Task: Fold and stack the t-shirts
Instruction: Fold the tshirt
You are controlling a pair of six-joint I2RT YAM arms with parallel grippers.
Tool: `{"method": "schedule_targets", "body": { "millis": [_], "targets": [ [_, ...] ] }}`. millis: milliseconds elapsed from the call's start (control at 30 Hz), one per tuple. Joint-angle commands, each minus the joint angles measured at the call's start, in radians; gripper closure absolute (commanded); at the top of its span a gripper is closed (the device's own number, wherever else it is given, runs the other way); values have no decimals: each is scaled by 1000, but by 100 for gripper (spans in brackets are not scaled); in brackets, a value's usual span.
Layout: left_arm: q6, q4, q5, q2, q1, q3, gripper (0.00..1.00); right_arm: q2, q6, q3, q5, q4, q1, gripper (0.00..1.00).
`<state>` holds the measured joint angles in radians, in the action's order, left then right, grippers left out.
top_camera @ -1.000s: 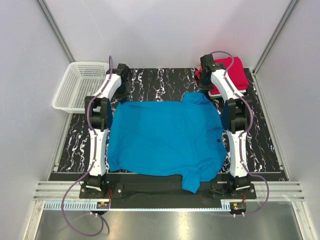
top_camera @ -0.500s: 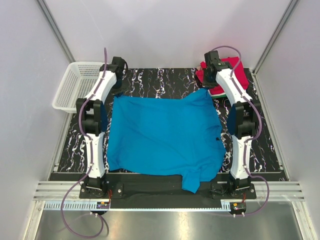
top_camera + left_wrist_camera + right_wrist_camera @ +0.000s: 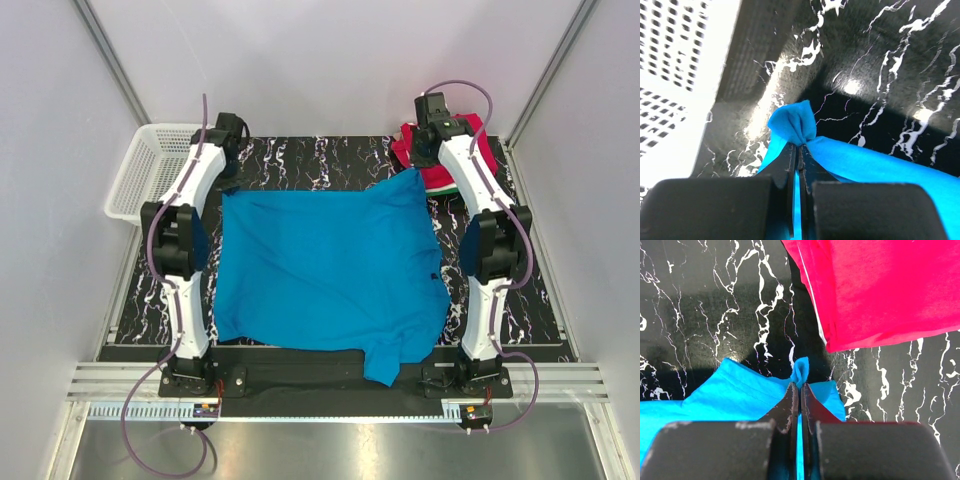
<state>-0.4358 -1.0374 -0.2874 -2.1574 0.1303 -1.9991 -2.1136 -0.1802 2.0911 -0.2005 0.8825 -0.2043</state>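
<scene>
Cloth of the blue t-shirt (image 3: pixel 330 270) spreads over the middle of the table (image 3: pixel 320 160), one sleeve hanging past the near edge. My left jaws are pressed together on its far-left corner, a small tuft poking out beyond the tips, near the white basket (image 3: pixel 140 180) beside the table's far-left corner. My right jaws pinch the far-right corner likewise, just beside the folded red t-shirt (image 3: pixel 880 285) at the table's far-right corner.

White mesh basket (image 3: pixel 140 175), marbled tabletop (image 3: pixel 320 160)
</scene>
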Motion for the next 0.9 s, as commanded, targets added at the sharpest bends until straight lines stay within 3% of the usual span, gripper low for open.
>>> {"method": "schedule_targets", "body": {
  "millis": [0,867],
  "targets": [
    [26,45,-61,111,-14,6,100,87,21,21,-51,-25,-9,100],
    [69,94,24,211,-52,105,100,168,44,0,-71,-13,-10,100]
  ]
}}
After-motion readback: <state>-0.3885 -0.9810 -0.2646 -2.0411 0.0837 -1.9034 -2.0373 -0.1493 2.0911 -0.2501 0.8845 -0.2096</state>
